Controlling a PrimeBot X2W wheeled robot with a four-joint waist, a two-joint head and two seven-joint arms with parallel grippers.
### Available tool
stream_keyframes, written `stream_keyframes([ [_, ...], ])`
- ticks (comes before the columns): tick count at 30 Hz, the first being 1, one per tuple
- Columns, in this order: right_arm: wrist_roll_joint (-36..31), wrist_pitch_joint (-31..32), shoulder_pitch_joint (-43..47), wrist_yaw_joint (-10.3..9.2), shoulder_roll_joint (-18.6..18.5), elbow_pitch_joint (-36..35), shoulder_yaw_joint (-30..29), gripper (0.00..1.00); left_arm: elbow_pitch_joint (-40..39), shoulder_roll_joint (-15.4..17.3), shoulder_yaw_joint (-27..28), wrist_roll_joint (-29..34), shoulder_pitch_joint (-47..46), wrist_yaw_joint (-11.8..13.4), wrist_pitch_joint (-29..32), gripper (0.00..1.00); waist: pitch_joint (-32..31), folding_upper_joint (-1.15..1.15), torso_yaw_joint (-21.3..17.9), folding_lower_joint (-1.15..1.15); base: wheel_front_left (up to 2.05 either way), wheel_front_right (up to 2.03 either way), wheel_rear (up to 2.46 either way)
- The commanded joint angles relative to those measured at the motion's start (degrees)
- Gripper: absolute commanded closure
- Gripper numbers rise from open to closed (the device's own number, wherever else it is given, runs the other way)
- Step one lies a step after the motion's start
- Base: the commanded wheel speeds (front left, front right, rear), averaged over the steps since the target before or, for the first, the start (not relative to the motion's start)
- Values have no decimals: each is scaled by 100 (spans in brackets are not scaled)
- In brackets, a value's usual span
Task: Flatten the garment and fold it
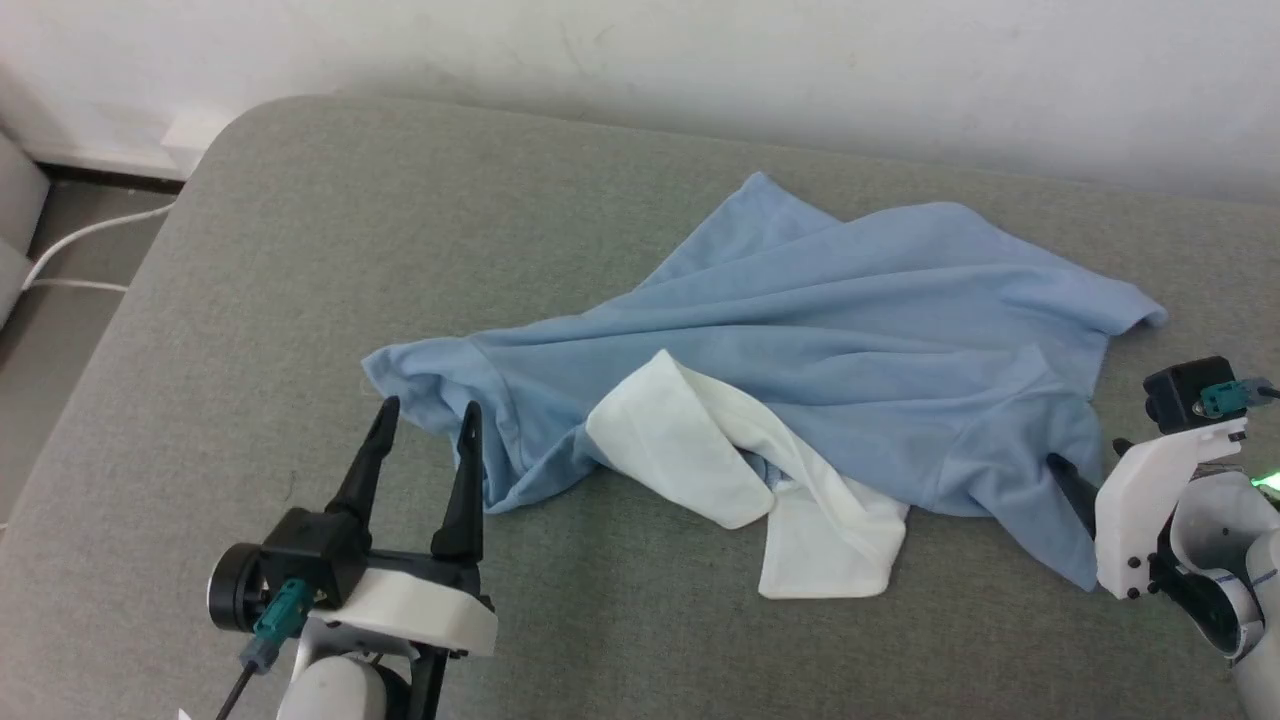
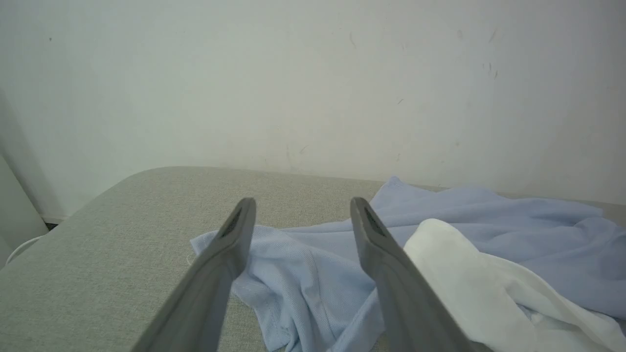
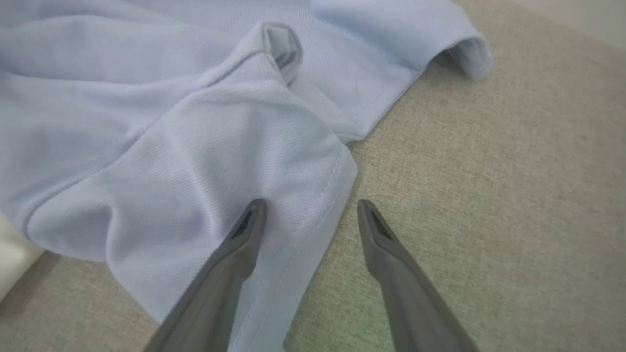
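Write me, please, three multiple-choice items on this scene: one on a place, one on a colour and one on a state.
1. Where does the garment lie? A) on the floor B) on the grey padded surface C) in a basket
2. What colour is its collar? A) red B) black C) white
3. How does the right pincer stand? A) open B) shut on the collar C) shut on a cup
1 B, it sprawls on grey fabric; 2 C, white against the blue; 3 A, it stands wide apart, gripping nothing.
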Motion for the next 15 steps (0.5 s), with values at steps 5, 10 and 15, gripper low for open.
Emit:
stream_keyframes([
  [5,-173,-20,-295,-5,22,620,41,0,63,-23,-92,-101,-77,14,-27,0,170,0,263,0,0,0,0],
  [10,-322,-308,-390,-5,8,947,162,100,96,-24,-120,-134,-83,41,-27,0,178,0,315,0,0,0,0],
  [15,-591,-975,-298,-5,-84,706,-133,100,131,-24,-53,-119,-41,69,-27,0,15,0,174,0,0,0,0],
])
